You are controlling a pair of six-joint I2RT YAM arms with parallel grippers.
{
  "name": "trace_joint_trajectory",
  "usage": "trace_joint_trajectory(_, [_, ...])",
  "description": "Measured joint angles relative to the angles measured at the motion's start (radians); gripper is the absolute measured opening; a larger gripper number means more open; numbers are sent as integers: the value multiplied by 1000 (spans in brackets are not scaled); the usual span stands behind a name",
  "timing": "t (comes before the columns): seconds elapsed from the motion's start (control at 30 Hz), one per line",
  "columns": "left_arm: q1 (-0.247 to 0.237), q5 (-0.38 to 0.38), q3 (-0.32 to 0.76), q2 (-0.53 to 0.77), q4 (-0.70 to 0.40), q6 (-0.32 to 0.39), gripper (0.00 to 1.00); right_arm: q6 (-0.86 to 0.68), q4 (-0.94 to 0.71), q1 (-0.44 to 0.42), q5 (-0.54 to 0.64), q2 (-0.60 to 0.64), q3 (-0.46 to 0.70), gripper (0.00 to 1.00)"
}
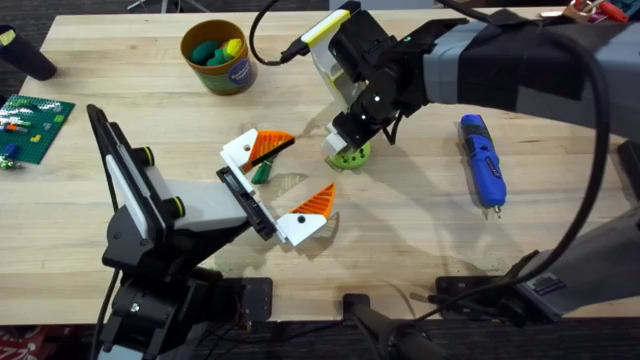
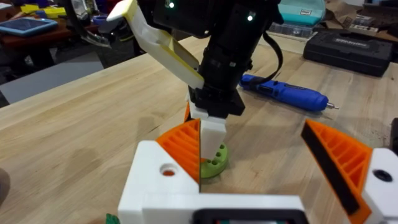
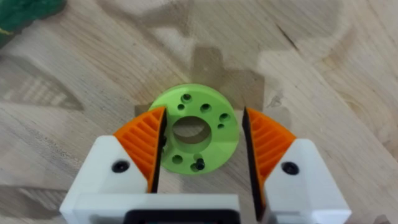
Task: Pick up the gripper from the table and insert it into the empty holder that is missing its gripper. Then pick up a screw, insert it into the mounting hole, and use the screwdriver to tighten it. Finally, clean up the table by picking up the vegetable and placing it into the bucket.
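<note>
My right gripper (image 1: 350,142) hangs low over a lime-green round disc with holes (image 1: 351,154). In the right wrist view it (image 3: 203,118) is open, an orange pad on each side of the disc (image 3: 199,134), and a small black screw (image 3: 199,164) sits in one hole. My left gripper (image 1: 306,168) is open just left of the disc. The dark-green vegetable (image 1: 262,172) lies close by its upper finger. The blue screwdriver (image 1: 483,160) lies on the table to the right. The mustard-yellow bucket (image 1: 218,58) stands at the back. The loose gripper and its holder are out of view.
A green brick plate (image 1: 32,122) with small pieces lies at the left edge. The bucket holds several coloured toy pieces. Bare wood stretches between the disc and the screwdriver (image 2: 286,93). The right arm's body crosses above the table's back right.
</note>
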Motion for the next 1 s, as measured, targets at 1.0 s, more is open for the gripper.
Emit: trace_joint_trajectory(1.0, [0, -1, 0, 0, 2, -1, 988, 1, -422, -56, -4, -114, 230, 675])
